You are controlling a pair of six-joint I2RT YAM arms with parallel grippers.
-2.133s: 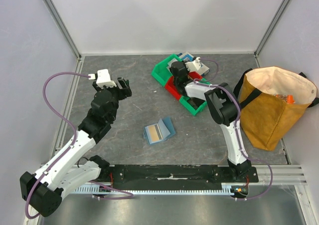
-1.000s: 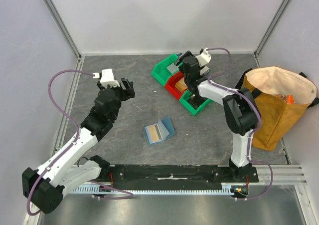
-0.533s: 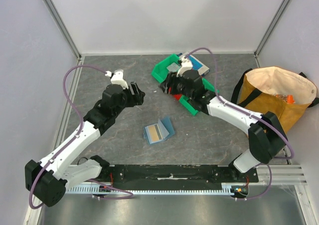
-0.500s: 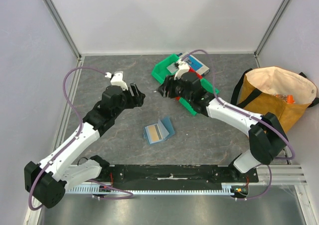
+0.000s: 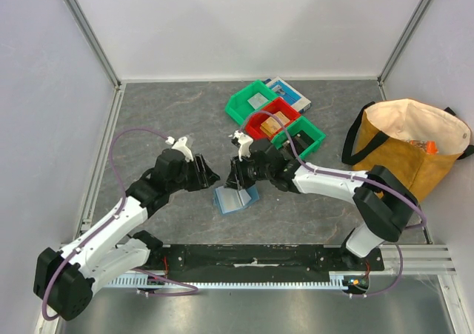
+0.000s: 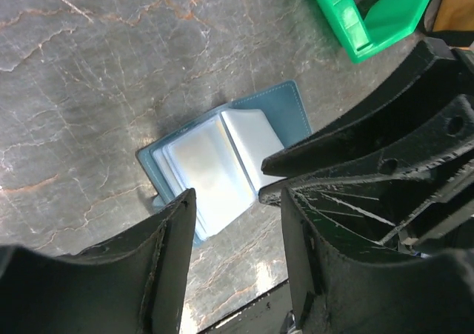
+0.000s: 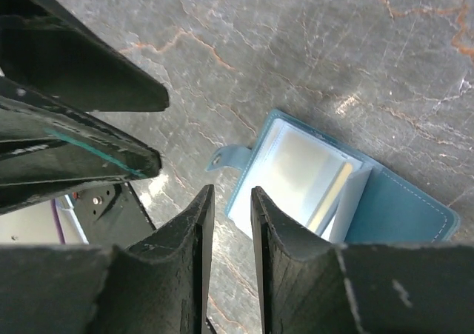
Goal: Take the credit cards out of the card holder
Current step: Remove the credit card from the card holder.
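The slate-blue card holder (image 5: pixel 241 200) lies open on the grey floor, partly under my right gripper. It also shows in the left wrist view (image 6: pixel 285 108) and the right wrist view (image 7: pixel 400 208). Pale credit cards (image 6: pixel 204 171) sit in its pockets; a tan card edge (image 7: pixel 331 193) shows at the fold. My left gripper (image 5: pixel 209 178) is open and empty, just left of the holder, above its left edge (image 6: pixel 235 201). My right gripper (image 5: pixel 235 177) hovers over the holder's far left edge near its tab (image 7: pixel 231 197), jaws a narrow gap apart with nothing between them.
Two green bins (image 5: pixel 248 104) (image 5: pixel 307 138) and a red bin (image 5: pixel 270 123) stand behind the holder, with a blue-and-white box (image 5: pixel 292 93) behind them. A tan bag (image 5: pixel 404 156) stands at the right. The two grippers are close together, tip to tip.
Both arms have come in to the card holder. The right gripper left the bins and moved down and left; the left gripper moved right and nearer. The holder has not moved.
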